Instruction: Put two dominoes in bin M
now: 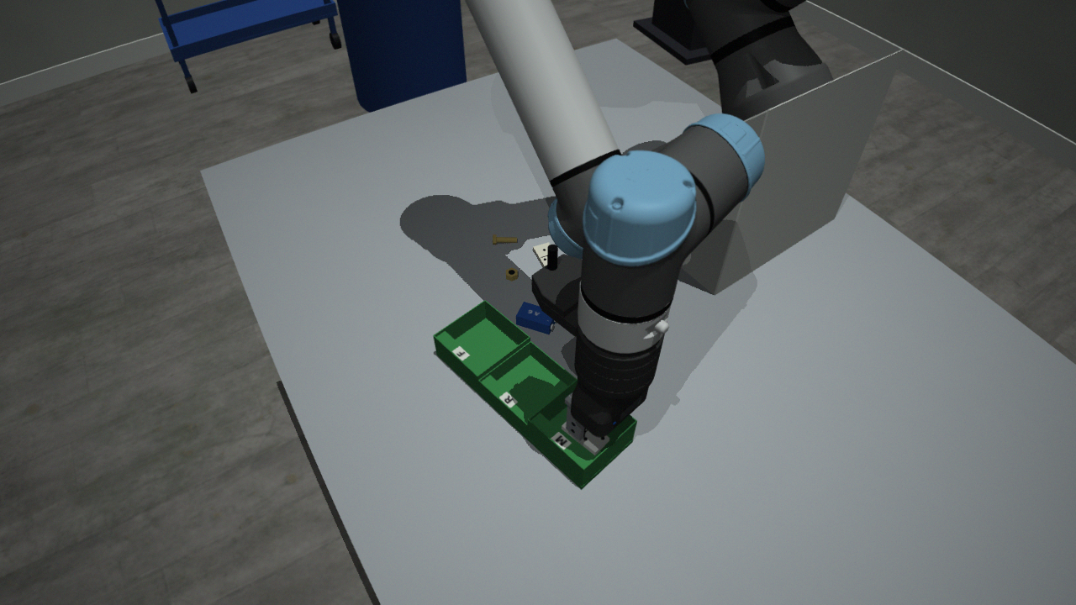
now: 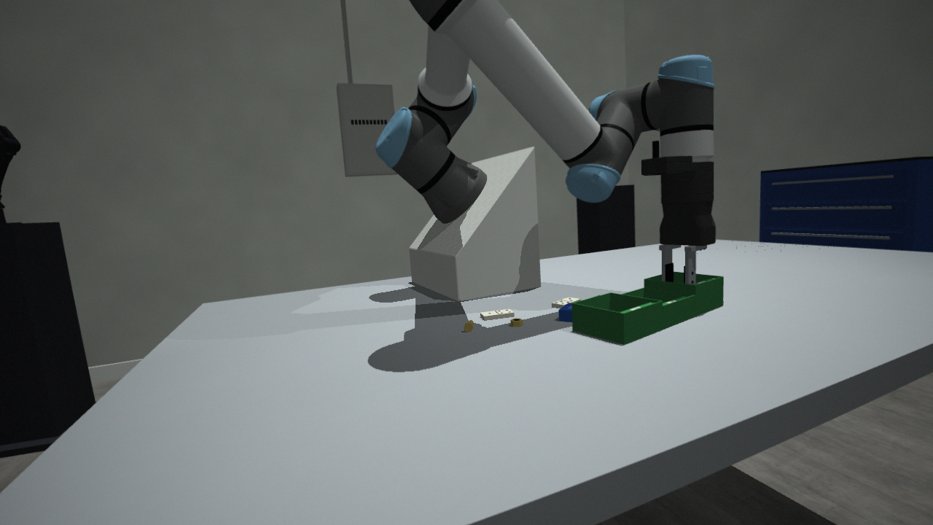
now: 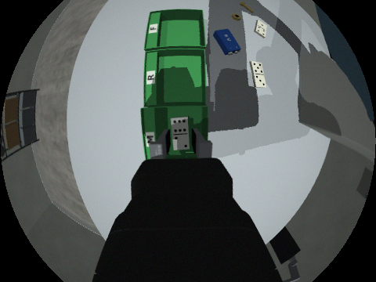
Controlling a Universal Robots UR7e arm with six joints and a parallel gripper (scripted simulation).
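Green plastic walls are seen around the two-finger gripper [image 3: 180,147], which is lowered into the end compartment marked M [image 1: 594,460] of the green three-part bin tray standing on the pale grey table [image 1: 752,421]. The grey fingers [image 2: 689,263] are parted and nothing is clamped between them; in the wrist view a cream domino with black pips [image 3: 180,133] is seen lying in the M compartment, in the gap between the fingertips, though contact with either finger cannot be made out. The middle compartment marked R [image 1: 526,380] and the far compartment marked F [image 1: 481,338] are seen with nothing in them. Two further cream dominoes are left on the table beside the tray: one [image 3: 258,74] is seen just outside the edge of the arm's dark shadow, and the other [image 3: 262,30] lies farther out, well apart from the bins. A small blue rectangular battery [image 1: 535,316] is placed just beside the wall of the F compartment. A brass-coloured bolt [image 1: 503,239] and a brass-coloured nut [image 1: 511,273] are found farther from the tray, near each other. A large pale grey wedge-shaped block [image 2: 482,241] is seen behind them on the table, and the arm's wrist is held upright above the tray
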